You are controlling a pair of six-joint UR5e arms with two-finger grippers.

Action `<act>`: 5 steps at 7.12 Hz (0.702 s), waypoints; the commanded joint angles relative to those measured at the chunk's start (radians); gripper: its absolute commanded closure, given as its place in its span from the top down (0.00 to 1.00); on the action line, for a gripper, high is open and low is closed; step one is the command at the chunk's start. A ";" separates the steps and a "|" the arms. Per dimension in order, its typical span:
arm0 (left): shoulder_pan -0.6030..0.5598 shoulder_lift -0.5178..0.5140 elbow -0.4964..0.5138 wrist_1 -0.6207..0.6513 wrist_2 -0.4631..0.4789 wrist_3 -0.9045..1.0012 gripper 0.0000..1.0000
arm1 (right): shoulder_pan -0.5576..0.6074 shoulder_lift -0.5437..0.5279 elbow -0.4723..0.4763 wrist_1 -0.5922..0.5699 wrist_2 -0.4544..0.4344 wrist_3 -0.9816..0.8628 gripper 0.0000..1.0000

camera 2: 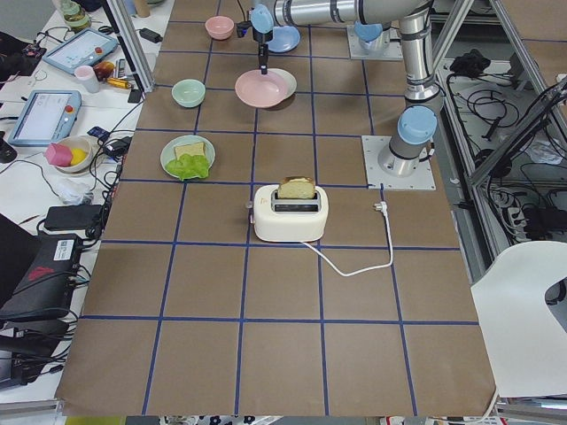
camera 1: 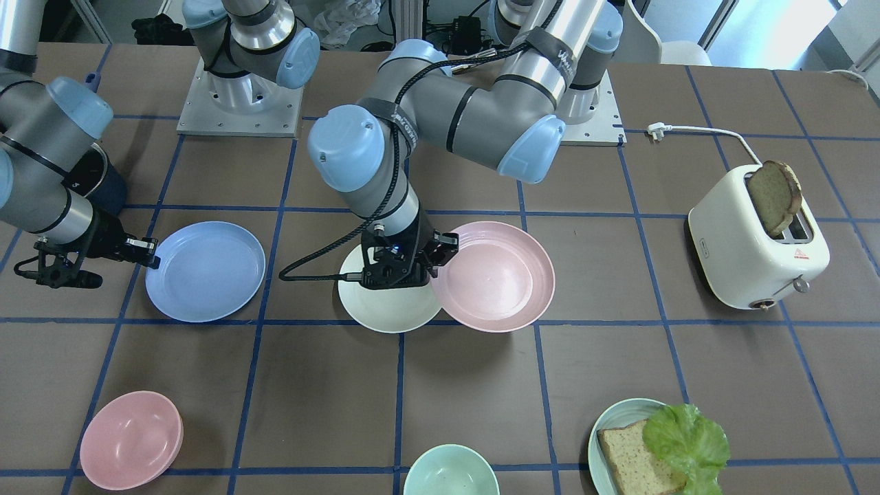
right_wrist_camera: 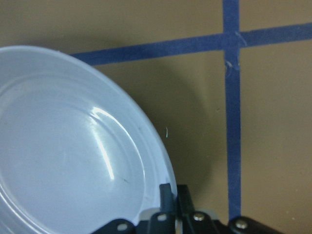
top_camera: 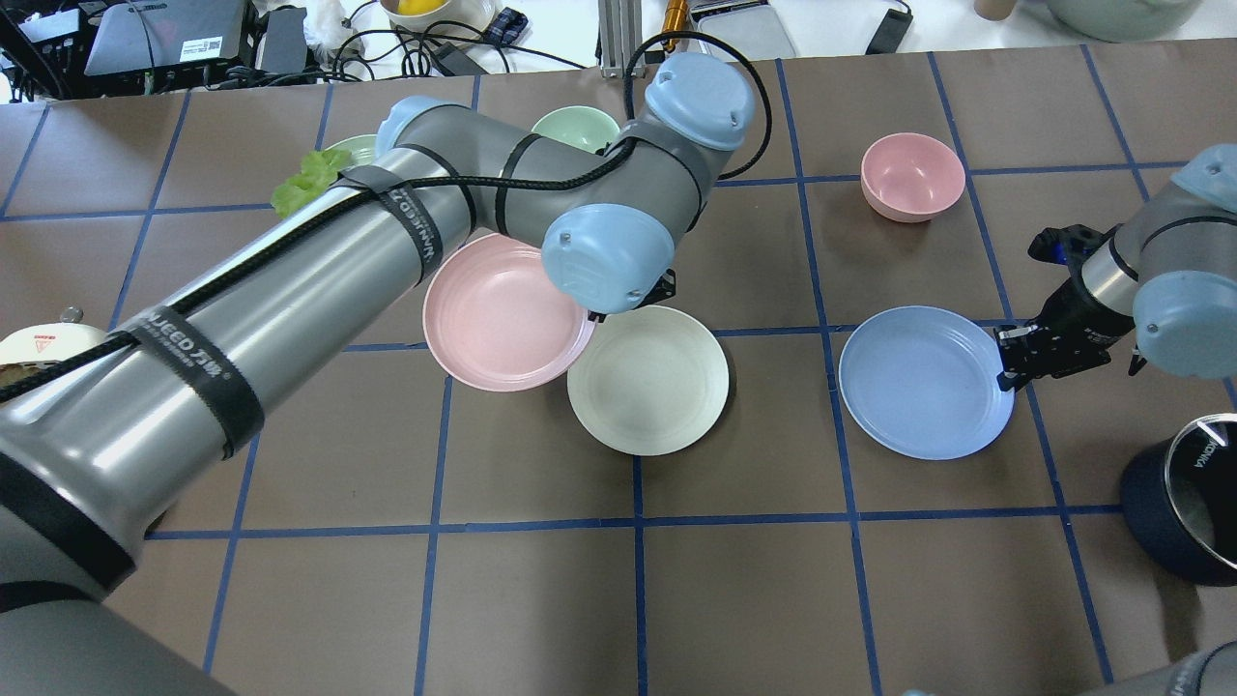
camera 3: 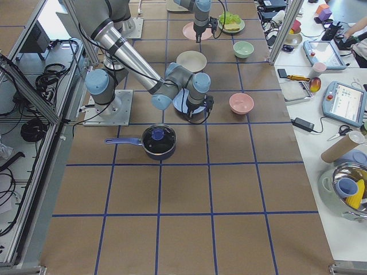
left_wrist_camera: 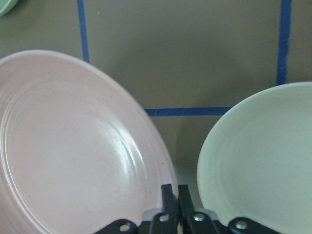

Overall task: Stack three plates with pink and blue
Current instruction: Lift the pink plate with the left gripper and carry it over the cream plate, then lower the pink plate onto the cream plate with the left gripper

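Beside the cream plate (top_camera: 647, 382), left end effector (camera 1: 445, 249) pinches pink plate (top_camera: 507, 311); right end effector (top_camera: 1007, 356) pinches blue plate (top_camera: 923, 382).

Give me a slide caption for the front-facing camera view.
Left tool pinches the pink plate by its rim beside the cream plate; right tool pinches the blue plate by its rim.

Seen from overhead, my bench (top_camera: 734, 599) carries a mint bowl (top_camera: 575, 126) at twelve o'clock, a pink bowl (top_camera: 913, 177) at two, a dark pot (top_camera: 1174, 512) past three, a toaster (top_camera: 39, 340) holding a bread slice (camera 1: 775, 196) at nine, and a plate (top_camera: 353, 147) with lettuce (top_camera: 307, 179) at ten.
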 commanded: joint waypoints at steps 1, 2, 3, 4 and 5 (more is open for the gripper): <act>-0.063 -0.092 0.117 -0.033 -0.006 -0.011 0.00 | 0.001 0.008 -0.112 0.147 -0.024 -0.001 0.00; -0.095 -0.127 0.156 -0.059 0.002 -0.011 0.00 | 0.001 0.010 -0.143 0.179 -0.028 -0.003 0.00; -0.118 -0.156 0.174 -0.064 0.002 -0.012 0.00 | 0.001 0.008 -0.149 0.179 -0.031 -0.003 0.00; -0.134 -0.176 0.181 -0.058 -0.009 -0.042 0.00 | 0.001 0.007 -0.155 0.180 -0.033 -0.003 0.00; -0.152 -0.198 0.184 -0.047 -0.009 -0.053 0.00 | 0.001 0.008 -0.162 0.183 -0.036 -0.003 0.00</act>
